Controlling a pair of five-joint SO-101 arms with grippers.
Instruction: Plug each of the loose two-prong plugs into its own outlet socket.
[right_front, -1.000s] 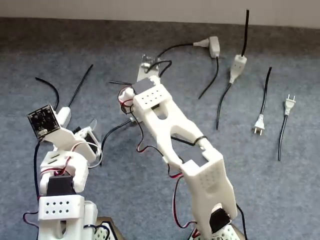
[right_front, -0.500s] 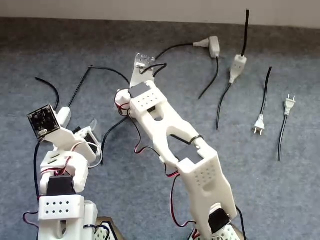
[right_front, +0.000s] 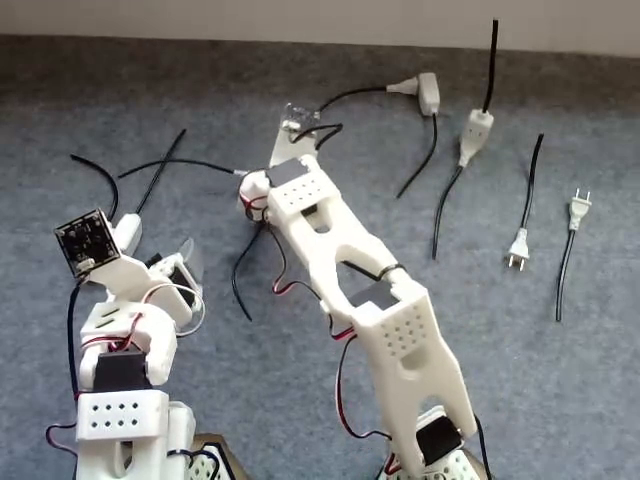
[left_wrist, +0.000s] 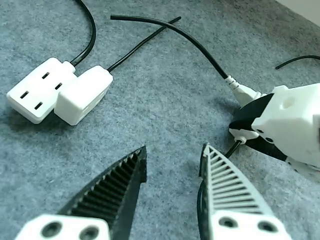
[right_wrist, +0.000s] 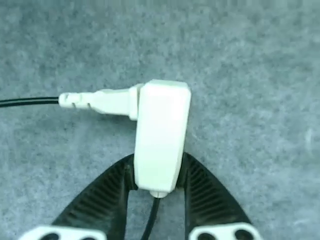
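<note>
OK, right arm is stretched long from the near edge over the grey carpet (right_front: 560, 380), wrist tipped down. The right gripper (right_wrist: 158, 165) is clamped on a white socket block (right_wrist: 161, 125), jaws tight against its two sides. A side plug (right_wrist: 102, 101) is pushed into the block. The plug cord (right_front: 180, 166) runs off to the left, flat on the carpet, and crosses a thin stray lead (right_front: 160, 170).

Left arm is folded up near its base at the near left. The left gripper (left_wrist: 172, 155) hangs over bare carpet with jaws about half apart and nothing between them. Just ahead of it lies a multi-outlet block (left_wrist: 35, 90) with a second outlet block beside it.

Far right, a loose plug (right_front: 517, 250) and a second loose plug (right_front: 578, 207) lie well apart from both arms.

Versus half a second ago, the right elbow has moved out away from the base. The plug cord, which arced toward the back left, now lies straighter. The block's own lead (right_front: 240, 290) has swung in nearer the forearm. Left arm hasn't moved.
</note>
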